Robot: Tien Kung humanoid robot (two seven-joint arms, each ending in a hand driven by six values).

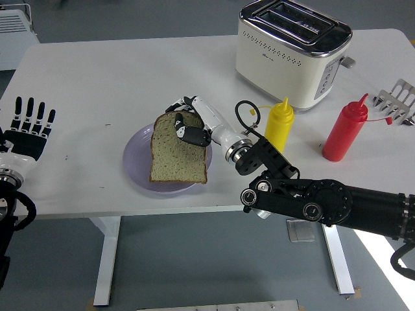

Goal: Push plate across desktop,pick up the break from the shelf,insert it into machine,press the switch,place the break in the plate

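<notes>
A slice of brown bread point(178, 152) is held over the right half of the lilac plate point(137, 161), its lower edge at the plate's near rim. My right hand point(189, 126) is shut on the bread's top right corner, thumb on its face. Whether the bread touches the plate I cannot tell. The cream toaster point(292, 50) stands at the back right with both slots empty, its lever point(347, 63) on the right side. My left hand point(27, 129) hovers at the table's left edge, fingers spread and empty.
A yellow squeeze bottle point(279, 124) stands just right of my right wrist, and a red one point(344, 128) further right. A metal rack point(397, 100) sits at the right edge. A person is not in view.
</notes>
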